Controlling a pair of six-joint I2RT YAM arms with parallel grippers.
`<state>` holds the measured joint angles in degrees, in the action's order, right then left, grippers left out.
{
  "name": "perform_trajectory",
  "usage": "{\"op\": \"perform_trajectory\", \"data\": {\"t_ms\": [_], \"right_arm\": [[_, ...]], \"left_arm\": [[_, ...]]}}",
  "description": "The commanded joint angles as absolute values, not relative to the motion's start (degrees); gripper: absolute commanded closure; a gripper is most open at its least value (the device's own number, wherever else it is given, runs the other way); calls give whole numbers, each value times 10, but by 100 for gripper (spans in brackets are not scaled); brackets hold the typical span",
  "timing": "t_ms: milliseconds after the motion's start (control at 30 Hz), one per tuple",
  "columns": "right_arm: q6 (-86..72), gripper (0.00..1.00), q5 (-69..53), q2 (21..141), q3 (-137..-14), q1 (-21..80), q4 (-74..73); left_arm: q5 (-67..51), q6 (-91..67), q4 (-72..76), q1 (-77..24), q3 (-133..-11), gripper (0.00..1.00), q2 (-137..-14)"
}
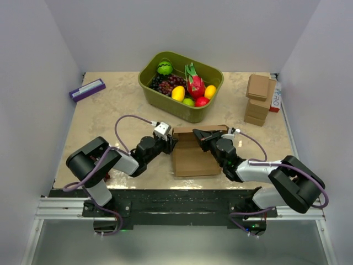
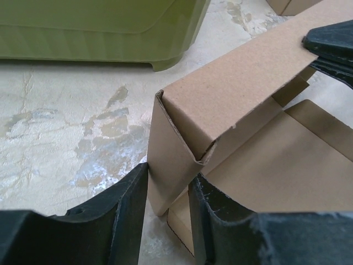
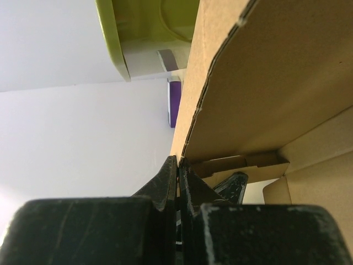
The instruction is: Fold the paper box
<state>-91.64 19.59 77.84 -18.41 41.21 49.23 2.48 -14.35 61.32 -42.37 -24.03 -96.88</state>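
Note:
The paper box (image 1: 193, 157) is a brown cardboard mailer lying in the middle of the table, with its far lid panel raised. My left gripper (image 1: 172, 141) is at its left far corner. In the left wrist view my left gripper (image 2: 168, 179) is closing on the box's folded left side wall (image 2: 171, 149). My right gripper (image 1: 198, 134) is at the raised panel's top edge. In the right wrist view my right gripper (image 3: 177, 163) is pinched shut on the edge of that panel (image 3: 265, 72). It also shows as black fingers (image 2: 331, 47) in the left wrist view.
A green basket (image 1: 165, 99) of fruit stands just behind the box. A stack of smaller brown cardboard boxes (image 1: 259, 99) is at the back right. A purple box (image 1: 87, 89) lies at the back left. White walls enclose the table on three sides.

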Motion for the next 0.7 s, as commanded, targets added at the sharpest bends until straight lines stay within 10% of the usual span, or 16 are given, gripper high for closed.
{"op": "perform_trajectory", "data": {"t_ms": [0,667], "right_arm": [[-912,100,189,777,-184,421,442],[-919,100,207,754,-184,423,397]], "left_arm": [[70,-170,638,-434,-265,64,-988],[318,-171,541,-481,-307,97,-1017]]}}
